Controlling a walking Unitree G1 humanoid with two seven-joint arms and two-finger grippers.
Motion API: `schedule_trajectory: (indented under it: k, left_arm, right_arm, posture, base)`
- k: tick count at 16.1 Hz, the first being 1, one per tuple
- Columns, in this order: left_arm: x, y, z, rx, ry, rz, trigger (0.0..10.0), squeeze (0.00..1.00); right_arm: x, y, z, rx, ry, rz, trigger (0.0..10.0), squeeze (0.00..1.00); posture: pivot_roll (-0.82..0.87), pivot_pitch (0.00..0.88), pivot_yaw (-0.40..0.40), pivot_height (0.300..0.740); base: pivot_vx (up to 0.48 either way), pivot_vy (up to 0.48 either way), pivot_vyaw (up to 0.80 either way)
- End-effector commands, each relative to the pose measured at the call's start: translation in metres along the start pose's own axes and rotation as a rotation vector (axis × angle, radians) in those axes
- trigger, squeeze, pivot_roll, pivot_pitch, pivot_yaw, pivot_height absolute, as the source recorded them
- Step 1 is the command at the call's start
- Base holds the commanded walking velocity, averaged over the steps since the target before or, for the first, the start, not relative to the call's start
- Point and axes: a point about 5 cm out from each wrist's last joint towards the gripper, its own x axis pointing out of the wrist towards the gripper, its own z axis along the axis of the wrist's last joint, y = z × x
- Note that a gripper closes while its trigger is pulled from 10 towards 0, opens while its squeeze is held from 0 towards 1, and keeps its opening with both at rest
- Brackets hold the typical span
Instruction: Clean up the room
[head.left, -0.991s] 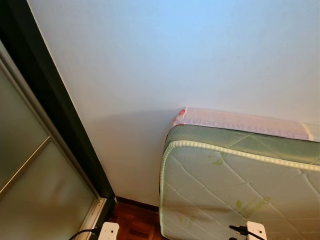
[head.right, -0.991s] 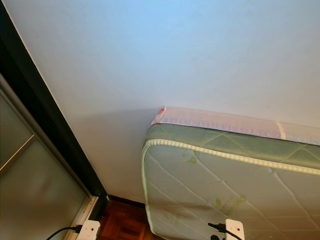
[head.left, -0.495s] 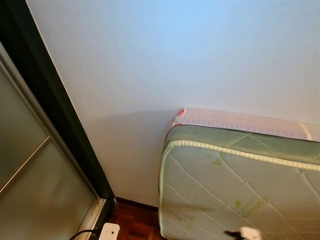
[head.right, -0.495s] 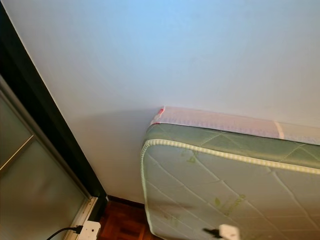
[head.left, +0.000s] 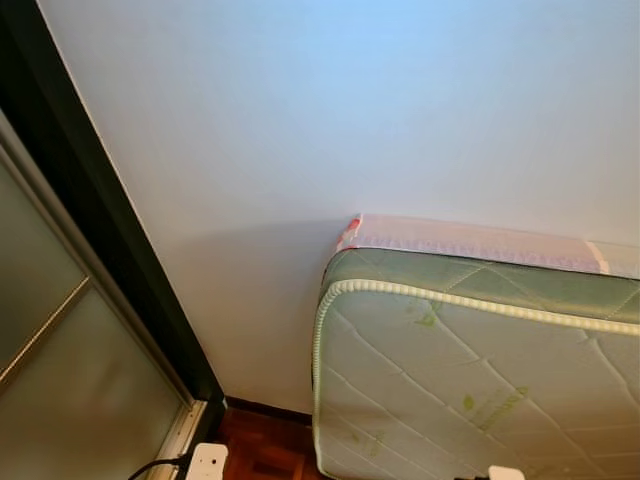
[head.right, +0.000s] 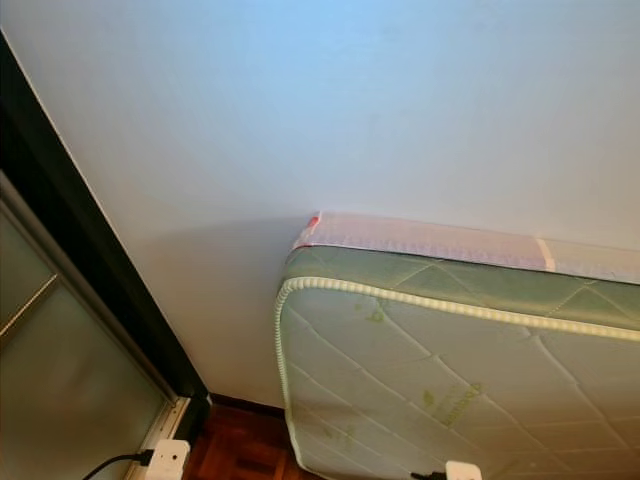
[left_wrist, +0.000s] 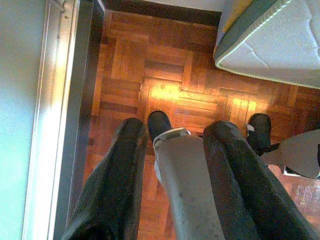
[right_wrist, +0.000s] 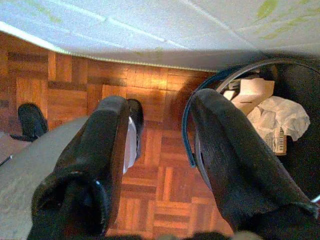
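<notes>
Both grippers hang empty, left gripper (left_wrist: 172, 175) and right gripper (right_wrist: 157, 165) fingers spread wide; the bin (right_wrist: 280, 145) of crumpled paper beside the right fingers, in front of the mattress (head.left: 480, 380), risks tipping if bumped.

A green-and-white quilted mattress (head.left: 470, 370) leans on its edge against a plain white wall (head.left: 330, 110), beside a dark-framed frosted sliding door (head.left: 60, 390), all standing on reddish wooden parquet floor (left_wrist: 150, 75).
</notes>
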Motion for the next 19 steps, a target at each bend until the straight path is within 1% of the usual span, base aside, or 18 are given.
schedule_trajectory:
  k: [1, 2, 3, 5, 8, 9, 12, 13, 14, 16, 19]
  left_arm:
    - [0.000, 0.000, 0.001, 0.012, -0.003, -0.007, 10.0, 0.00]
    - [0.000, 0.000, 0.001, 0.012, -0.004, -0.008, 10.0, 0.00]
    - [0.000, 0.000, -0.002, 0.025, 0.005, -0.014, 10.0, 0.00]
    - [0.000, -0.002, -0.001, 0.030, 0.004, -0.020, 10.0, 0.00]
    - [0.002, -0.007, 0.007, 0.033, -0.016, -0.029, 10.0, 0.00]
    - [0.003, -0.009, 0.009, 0.033, -0.023, -0.034, 10.0, 0.00]
    - [0.002, -0.010, 0.005, 0.052, -0.013, -0.046, 10.0, 0.00]
    - [0.001, -0.008, 0.001, 0.052, -0.001, -0.045, 10.0, 0.00]
    - [0.000, -0.007, 0.000, 0.050, 0.001, -0.045, 10.0, 0.00]
    - [0.000, -0.006, -0.002, 0.040, -0.001, -0.039, 10.0, 0.00]
    - [-0.001, -0.006, -0.004, 0.020, 0.000, -0.029, 10.0, 0.00]
  right_arm:
    - [0.002, 0.004, 0.007, 0.024, -0.031, 0.001, 10.0, 0.00]
    - [0.002, 0.004, 0.007, 0.029, -0.033, -0.001, 10.0, 0.00]
    - [0.003, 0.007, 0.012, 0.057, -0.051, -0.006, 10.0, 0.00]
    - [0.005, 0.009, 0.019, 0.053, -0.067, 0.000, 10.0, 0.00]
    - [0.006, 0.009, 0.032, 0.079, -0.106, -0.005, 10.0, 0.00]
    - [0.006, 0.009, 0.034, 0.098, -0.116, -0.010, 10.0, 0.00]
    - [0.007, 0.011, 0.036, 0.118, -0.124, -0.012, 10.0, 0.00]
    - [0.008, 0.014, 0.037, 0.142, -0.134, -0.011, 10.0, 0.00]
    - [0.008, 0.016, 0.037, 0.145, -0.137, -0.007, 10.0, 0.00]
    - [0.009, 0.021, 0.037, 0.137, -0.136, 0.008, 10.0, 0.00]
    - [0.008, 0.021, 0.036, 0.128, -0.131, 0.011, 10.0, 0.00]
  posture:
    - [-0.06, 0.000, -0.017, 0.740]
    - [-0.06, 0.000, -0.018, 0.740]
    - [-0.06, 0.000, -0.012, 0.740]
    - [-0.06, 0.000, -0.012, 0.740]
    - [-0.05, 0.006, -0.019, 0.740]
    - [-0.04, 0.010, -0.008, 0.740]
    - [-0.04, 0.025, 0.012, 0.740]
    - [-0.05, 0.027, 0.023, 0.740]
    - [-0.05, 0.030, 0.024, 0.740]
    - [-0.03, 0.039, 0.013, 0.740]
    - [-0.02, 0.043, 0.005, 0.740]
  base:
    - [0.000, 0.000, 0.00]
    - [0.000, 0.000, 0.00]
    - [0.000, 0.000, 0.00]
    - [0.000, 0.000, 0.00]
    - [0.000, 0.000, 0.00]
    - [0.000, 0.000, 0.00]
    - [0.000, 0.000, 0.00]
    - [0.000, 0.000, 0.00]
    - [0.000, 0.000, 0.00]
    - [0.000, 0.000, 0.00]
    - [0.000, 0.000, 0.00]
